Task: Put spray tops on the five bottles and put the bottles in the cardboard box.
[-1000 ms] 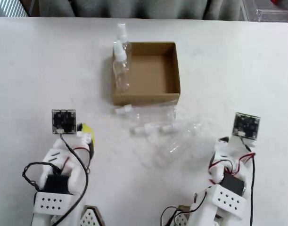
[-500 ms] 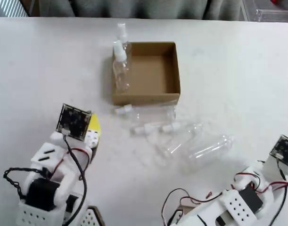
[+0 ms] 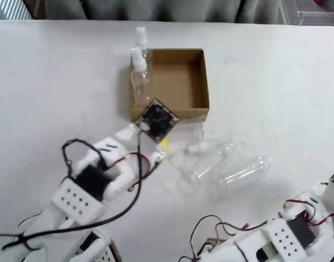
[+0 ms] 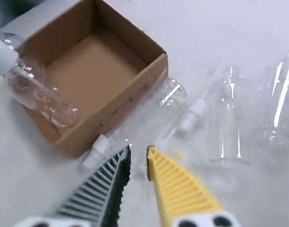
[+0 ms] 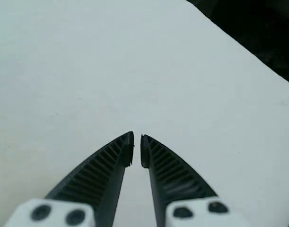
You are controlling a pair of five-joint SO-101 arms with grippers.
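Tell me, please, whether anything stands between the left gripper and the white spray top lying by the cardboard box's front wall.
Nothing visible does. The left gripper hangs close to the white spray top, which lies on the table by the cardboard box's front wall, and no other thing shows between them.

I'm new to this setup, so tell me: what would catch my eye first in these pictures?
The open box sits mid-table, with capped bottles leaning against one side wall. Just in front of it, loose bottles and spray tops lie scattered on the table. The left hand hangs over that clutter, close to the box's front wall.
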